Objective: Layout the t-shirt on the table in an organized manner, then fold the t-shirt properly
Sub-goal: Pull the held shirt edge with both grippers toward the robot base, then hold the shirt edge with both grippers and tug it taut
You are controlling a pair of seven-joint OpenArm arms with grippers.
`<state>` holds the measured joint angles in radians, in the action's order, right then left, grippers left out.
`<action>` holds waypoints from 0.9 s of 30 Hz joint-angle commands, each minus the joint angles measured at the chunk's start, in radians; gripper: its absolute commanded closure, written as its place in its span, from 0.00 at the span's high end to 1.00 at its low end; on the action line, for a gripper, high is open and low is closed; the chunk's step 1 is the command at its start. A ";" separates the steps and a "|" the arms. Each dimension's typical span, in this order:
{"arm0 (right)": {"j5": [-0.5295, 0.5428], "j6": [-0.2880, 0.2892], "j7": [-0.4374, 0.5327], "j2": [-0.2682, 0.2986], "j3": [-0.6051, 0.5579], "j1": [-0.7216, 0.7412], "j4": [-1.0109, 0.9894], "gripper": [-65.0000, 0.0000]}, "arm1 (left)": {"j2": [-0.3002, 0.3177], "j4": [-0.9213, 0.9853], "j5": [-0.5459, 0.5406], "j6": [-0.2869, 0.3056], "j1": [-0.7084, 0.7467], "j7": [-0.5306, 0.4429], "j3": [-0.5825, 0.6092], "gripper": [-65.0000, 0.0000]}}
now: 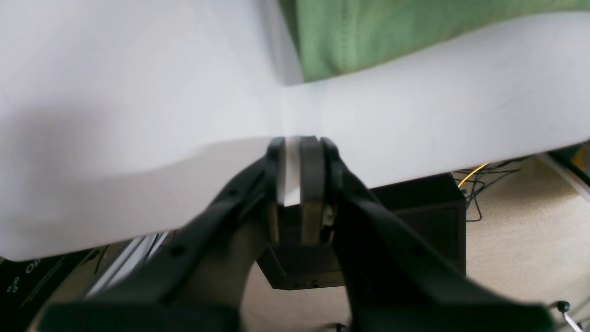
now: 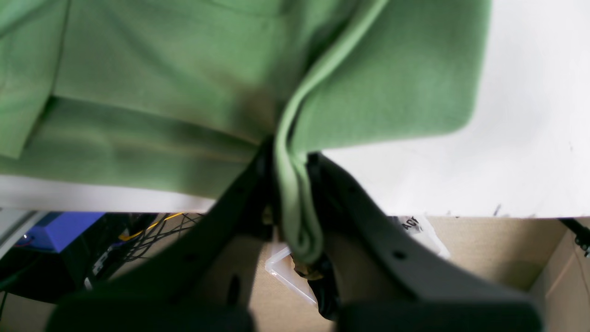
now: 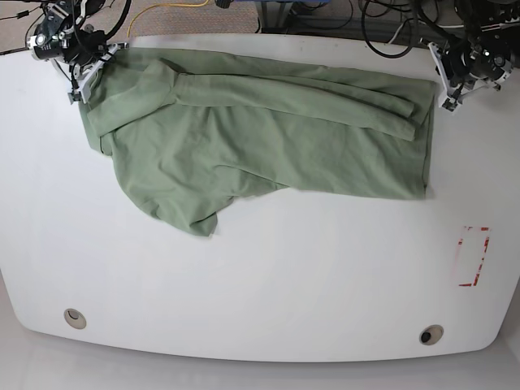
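T-shirt position: the t-shirt [image 3: 260,138] lies spread across the far half of the table [image 3: 268,276], stretching from the right gripper [image 3: 79,81] at one far corner almost to the left gripper [image 3: 448,96] at the other; one lobe of cloth hangs down toward the near side, closer to the right gripper's end.

Right gripper and shirt: in the right wrist view a rolled, ribbed edge of the t-shirt [image 2: 295,203] runs straight between the fingers [image 2: 258,184] of the right gripper [image 2: 290,161]. The rest of the cloth fans out ahead of the fingertips and to both sides, short of the table's edge.

Right gripper state: clamped on that bunched green edge, jaws nearly together with only the thickness of the cloth between them.

Left gripper and shirt: in the left wrist view the t-shirt [image 1: 368,41] lies ahead of the left gripper [image 1: 299,140] and a little to its right, apart from the fingertips, with bare white table [image 1: 138,92] between.

Left gripper state: jaws drawn close with only a narrow gap; no cloth between them. The tips sit at the table's edge; contact cannot be told.

Writing: a scrap of dark lettering shows below the table near the right gripper, and white characters beside the left arm, both too partial to read.

Table mark: a red-outlined rectangle [image 3: 473,256] lies on the left gripper's side, well nearer the front than the gripper.
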<state>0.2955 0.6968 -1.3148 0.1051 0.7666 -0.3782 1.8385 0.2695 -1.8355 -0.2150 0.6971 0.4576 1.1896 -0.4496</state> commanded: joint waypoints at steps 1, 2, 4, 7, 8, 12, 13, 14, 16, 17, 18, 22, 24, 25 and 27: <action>-0.002 0.001 -0.012 0.006 0.003 0.006 0.014 0.01 | 0.012 -0.043 -0.036 0.001 -0.010 0.000 -0.002 0.17; -0.002 0.001 -0.012 0.006 0.003 0.008 0.014 0.01 | 0.012 -0.053 -0.050 0.001 -0.015 0.002 -0.002 0.21; -0.002 0.001 -0.012 0.005 0.001 0.008 0.014 0.01 | 0.014 -0.068 -0.076 0.001 -0.024 0.002 -0.002 0.31; -0.002 0.001 -0.012 0.003 0.001 0.009 0.014 0.01 | 0.015 -0.071 -0.091 0.001 -0.050 0.002 -0.002 0.43; -0.002 0.001 -0.012 0.003 0.001 0.009 0.014 0.01 | 0.015 -0.068 -0.091 0.001 -0.064 0.002 -0.002 0.45; 0.000 0.001 -0.012 0.002 0.001 0.009 0.014 0.01 | 0.012 -0.065 -0.064 0.001 -0.116 0.002 -0.001 0.48; 0.000 0.001 -0.012 0.002 0.001 0.009 0.014 0.01 | 0.011 -0.062 -0.053 0.001 -0.130 0.002 0.001 0.48; 0.000 0.001 -0.012 0.002 0.001 0.009 0.014 0.01 | 0.009 -0.056 -0.044 0.001 -0.139 0.002 0.001 0.49; 0.000 0.001 -0.012 0.002 0.000 0.009 0.014 0.01 | 0.006 -0.026 -0.024 0.001 -0.161 0.002 0.021 0.49; 0.000 0.001 -0.012 0.002 0.000 0.009 0.014 0.01 | 0.004 -0.010 -0.013 0.001 -0.174 0.002 0.033 0.48; 0.000 0.001 -0.012 0.002 0.000 0.009 0.014 0.01 | 0.004 0.004 -0.005 0.001 -0.184 0.002 0.038 0.48; 0.000 0.001 -0.012 0.002 0.000 0.011 0.014 0.01 | 0.004 0.056 0.006 0.001 -0.202 0.002 0.054 0.48; 0.000 0.001 -0.012 0.003 0.000 0.011 0.014 0.01 | 0.004 0.078 0.001 0.001 -0.204 0.002 0.068 0.48; 0.000 0.001 -0.012 0.003 0.000 0.011 0.014 0.01 | 0.004 0.082 0.001 0.001 -0.204 0.002 0.074 0.48; 0.000 0.001 -0.012 0.003 0.000 0.011 0.014 0.01 | 0.004 0.093 0.001 0.001 -0.205 0.002 0.101 0.48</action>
<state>0.2928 0.6968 -1.3212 0.0998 0.7654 -0.3664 1.8385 0.2619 -1.7393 -0.2138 0.6971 0.2600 1.1889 -0.3634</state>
